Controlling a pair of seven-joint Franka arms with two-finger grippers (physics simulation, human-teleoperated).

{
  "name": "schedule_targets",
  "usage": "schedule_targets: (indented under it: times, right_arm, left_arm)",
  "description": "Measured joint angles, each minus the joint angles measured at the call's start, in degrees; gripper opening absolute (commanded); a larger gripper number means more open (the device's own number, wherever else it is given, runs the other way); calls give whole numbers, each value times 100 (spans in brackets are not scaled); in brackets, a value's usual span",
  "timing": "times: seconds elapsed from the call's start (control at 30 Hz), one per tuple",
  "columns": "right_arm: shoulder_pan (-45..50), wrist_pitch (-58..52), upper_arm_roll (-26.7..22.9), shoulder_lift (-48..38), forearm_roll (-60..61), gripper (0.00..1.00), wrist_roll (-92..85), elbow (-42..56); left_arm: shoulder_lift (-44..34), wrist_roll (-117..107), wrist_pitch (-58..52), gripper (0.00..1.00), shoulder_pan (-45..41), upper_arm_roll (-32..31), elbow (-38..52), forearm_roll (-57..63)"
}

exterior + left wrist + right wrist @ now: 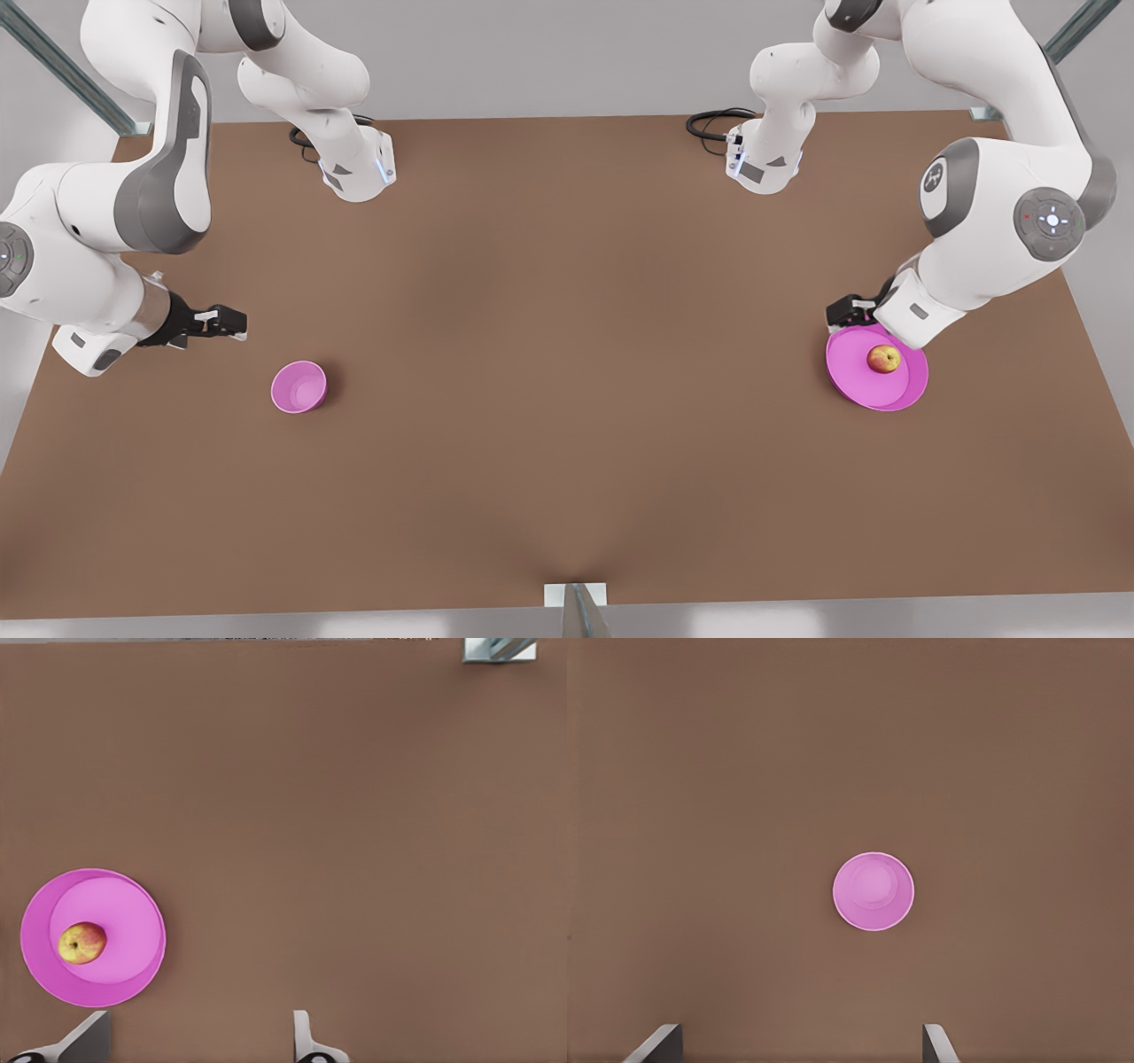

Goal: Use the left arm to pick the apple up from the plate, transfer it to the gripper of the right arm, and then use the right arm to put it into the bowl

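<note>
Left gripper (pixel 852 310): fingers (pixel 304 1038) spread wide, nothing between them; it hung above the far edge of the plate (pixel 905 390), at the front view's right, without touching the fruit. Left arm (pixel 1001 221): white with grey joint covers, bent down from its base at the table's far side.

Apple (pixel 883 359): red and yellow, resting inside the plate, a little off its centre toward the arm; in the left wrist view the apple (pixel 81 943) lay on the plate (pixel 133 904) and clear of the fingertips.

Right gripper (pixel 232 322): fingers (pixel 935 1043) held well apart, holding nothing; it hung near the table's edge at the front view's left, with the bowl (pixel 299 387) near it and apart. Right arm (pixel 106 230): same build, silver wrist ring, waiting.

Bowl: small, deep, pink, upright and nothing in it, seen from above in the right wrist view as the bowl (pixel 873 891) out beyond the fingertips.

Table (pixel 567 399): brown, flat; plate and bowl well apart, at opposite ends
</note>
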Motion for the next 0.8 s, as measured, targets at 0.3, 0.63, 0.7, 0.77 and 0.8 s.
schedule_targets:
  times: [0.3,0.63,0.7,0.77,0.8]
  right_arm:
    - [-1,-5,0,15,2,100,-38,40]
    - [-10,-7,-9,41,2,100,-69,40]
    - [-9,-7,-9,55,2,100,-75,40]
    - [-9,-7,-9,58,2,100,-78,40]
    - [-9,-7,-9,60,2,100,-80,40]
  left_arm:
    - [365,432,1904,100,164,1778,-2598,-545]
    - [735,1518,4293,100,217,2371,-4099,-1148]
    - [868,1705,4554,100,220,2385,-4144,-1172]
    - [997,1873,4749,100,227,2395,-4155,-1184]
    - [1062,1951,4826,100,226,2397,-4157,-1188]
